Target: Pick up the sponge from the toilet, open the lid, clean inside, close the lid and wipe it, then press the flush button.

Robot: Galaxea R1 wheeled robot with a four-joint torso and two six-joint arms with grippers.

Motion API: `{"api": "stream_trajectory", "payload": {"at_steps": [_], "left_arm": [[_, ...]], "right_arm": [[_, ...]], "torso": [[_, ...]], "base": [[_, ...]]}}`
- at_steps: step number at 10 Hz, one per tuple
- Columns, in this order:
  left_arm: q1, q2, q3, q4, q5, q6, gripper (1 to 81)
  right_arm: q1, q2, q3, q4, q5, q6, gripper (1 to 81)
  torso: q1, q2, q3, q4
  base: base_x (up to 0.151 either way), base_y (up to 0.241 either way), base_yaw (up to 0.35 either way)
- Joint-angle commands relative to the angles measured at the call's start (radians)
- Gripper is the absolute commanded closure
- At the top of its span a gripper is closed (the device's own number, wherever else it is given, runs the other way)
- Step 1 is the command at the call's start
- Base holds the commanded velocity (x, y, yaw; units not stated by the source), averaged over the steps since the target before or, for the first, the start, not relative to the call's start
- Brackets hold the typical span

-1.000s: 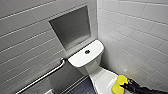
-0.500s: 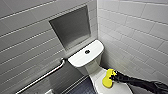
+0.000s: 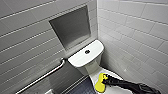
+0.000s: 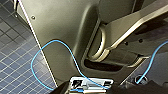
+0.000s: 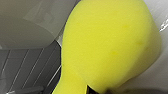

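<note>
The white toilet (image 3: 86, 60) stands in the corner, and its dark round flush button (image 3: 87, 51) sits in the middle of the tank top. In front of the tank, my right gripper (image 3: 104, 81) comes in from the right on a black arm, shut on the yellow sponge (image 3: 100, 85). The sponge is squeezed and lies at the left edge of the white lid (image 3: 113, 75). Seen from the right wrist, the sponge (image 5: 110, 47) bulges large against a white glossy surface (image 5: 160, 75). My left gripper hangs beside the robot's grey body (image 4: 62, 30), holding nothing.
A steel grab bar (image 3: 42, 77) runs along the tiled wall left of the toilet. A flat framed panel sits above the tank. The right tiled wall (image 3: 135, 37) is close to the toilet. Dark tiled floor (image 3: 82, 87) lies to the left. A blue cable (image 4: 50, 42) loops by the left wrist.
My right gripper has carried the sponge leftward across the toilet, from the right side to the left edge. The left arm has not moved.
</note>
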Motion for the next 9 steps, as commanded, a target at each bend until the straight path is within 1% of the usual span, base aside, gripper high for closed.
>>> {"api": "stream_trajectory", "payload": {"at_steps": [1, 3, 4, 5, 6, 7, 8, 9], "left_arm": [[0.003, -0.011, 0.001, -0.005, 0.089, 0.000, 1.0], [0.003, -0.008, 0.001, 0.000, 0.089, 0.000, 1.0], [0.003, -0.010, 0.001, 0.000, 0.089, 0.000, 1.0], [0.003, -0.008, 0.001, 0.000, 0.089, 0.000, 1.0], [0.003, -0.007, 0.001, 0.000, 0.089, 0.000, 1.0], [0.003, -0.005, 0.001, 0.001, 0.089, 0.000, 1.0], [0.003, -0.005, 0.001, 0.001, 0.091, 0.000, 1.0], [0.003, -0.007, 0.001, 0.001, 0.094, 0.000, 1.0]], "right_arm": [[0.043, -0.248, 0.480, -0.012, 0.172, 0.005, 81.1], [-0.009, -0.320, 0.512, 0.022, 0.212, 0.005, 81.1], [-0.032, -0.388, 0.598, 0.034, 0.282, 0.005, 81.1], [-0.050, -0.436, 0.660, 0.033, 0.321, 0.005, 81.1], [-0.075, -0.472, 0.694, 0.034, 0.338, 0.004, 81.1], [-0.109, -0.496, 0.708, 0.039, 0.358, 0.005, 81.1], [-0.139, -0.516, 0.714, 0.056, 0.392, 0.005, 81.1], [-0.159, -0.538, 0.714, 0.073, 0.405, 0.005, 81.1]], "torso": [[0.000, 0.000, 0.000, 0.000], [0.000, 0.000, 0.000, 0.000], [0.000, 0.000, 0.000, 0.000], [0.000, 0.000, 0.000, 0.000], [0.000, 0.000, 0.000, 0.000], [0.000, 0.000, 0.000, 0.000], [0.000, 0.000, 0.000, 0.000], [0.000, 0.000, 0.000, 0.000]], "base": [[0.000, 0.000, 0.000], [0.000, 0.000, 0.000], [0.000, 0.000, 0.000], [0.000, 0.000, 0.000], [0.000, 0.000, 0.000], [0.000, 0.000, 0.000], [0.000, 0.000, 0.000], [0.000, 0.000, 0.000]]}}
